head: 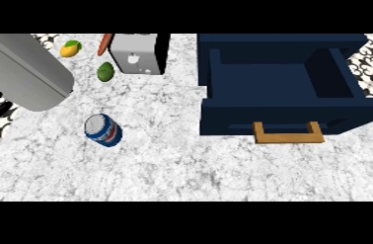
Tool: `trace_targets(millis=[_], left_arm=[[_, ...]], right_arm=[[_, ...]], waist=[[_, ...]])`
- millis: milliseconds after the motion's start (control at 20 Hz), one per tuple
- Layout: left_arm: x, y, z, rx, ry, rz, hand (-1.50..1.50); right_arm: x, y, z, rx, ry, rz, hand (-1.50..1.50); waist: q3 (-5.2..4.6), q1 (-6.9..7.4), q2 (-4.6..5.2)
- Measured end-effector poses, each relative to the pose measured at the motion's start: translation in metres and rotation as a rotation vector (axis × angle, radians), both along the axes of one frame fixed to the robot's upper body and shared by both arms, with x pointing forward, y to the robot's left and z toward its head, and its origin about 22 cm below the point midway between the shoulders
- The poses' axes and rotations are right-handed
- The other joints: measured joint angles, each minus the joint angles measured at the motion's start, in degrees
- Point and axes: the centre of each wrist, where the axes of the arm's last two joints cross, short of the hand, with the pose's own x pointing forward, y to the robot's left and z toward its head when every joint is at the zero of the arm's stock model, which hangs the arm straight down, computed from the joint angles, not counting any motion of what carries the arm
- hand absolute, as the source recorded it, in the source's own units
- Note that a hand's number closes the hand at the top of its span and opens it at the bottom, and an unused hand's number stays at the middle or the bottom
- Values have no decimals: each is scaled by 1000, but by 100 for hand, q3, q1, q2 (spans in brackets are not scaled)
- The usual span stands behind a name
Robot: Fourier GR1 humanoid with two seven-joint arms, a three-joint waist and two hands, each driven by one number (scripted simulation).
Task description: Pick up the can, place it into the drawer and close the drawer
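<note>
A blue can (102, 130) with a silver top and a red and white label stands on the white marbled counter (182, 164), left of centre. To its right a dark blue drawer (280, 85) is pulled open, its wooden handle (288, 134) facing me; nothing shows inside it. A thick grey object stands at the upper left, up and to the left of the can and apart from it. My left hand is out of the view. My right hand is out of the view.
At the back left lie a yellow fruit (69, 49), an orange carrot (105, 44) and a green fruit (106, 71). A grey and black box-shaped appliance (138, 54) stands beside them. Bare counter stretches between the can and the drawer.
</note>
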Motion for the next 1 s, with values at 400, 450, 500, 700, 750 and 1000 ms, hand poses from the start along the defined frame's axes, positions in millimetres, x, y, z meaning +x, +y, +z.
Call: trace_targets(millis=[400,450,500,700,750,1000], left_arm=[[19,-14,-10,-77,70,-18,-150],[23,-14,-16,-84,76,-17,-150],[26,-14,-20,-82,82,-15,-150],[39,-21,-38,-91,103,-7,-150],[41,-25,-41,-87,107,-5,-150],[57,-39,-63,-64,124,4,-150]], right_arm=[[-11,-11,4,6,-1,10,-150],[-13,-14,2,4,-4,11,-150],[-15,-15,1,6,-6,12,-150],[-21,-23,1,6,-1,10,-150],[-24,-26,2,5,0,14,-150],[-27,-33,1,-1,0,7,-150]], waist=[[-1,-3,4],[-2,-6,4],[-2,-8,5],[-2,-13,7],[-2,-13,7],[-3,-12,8]])
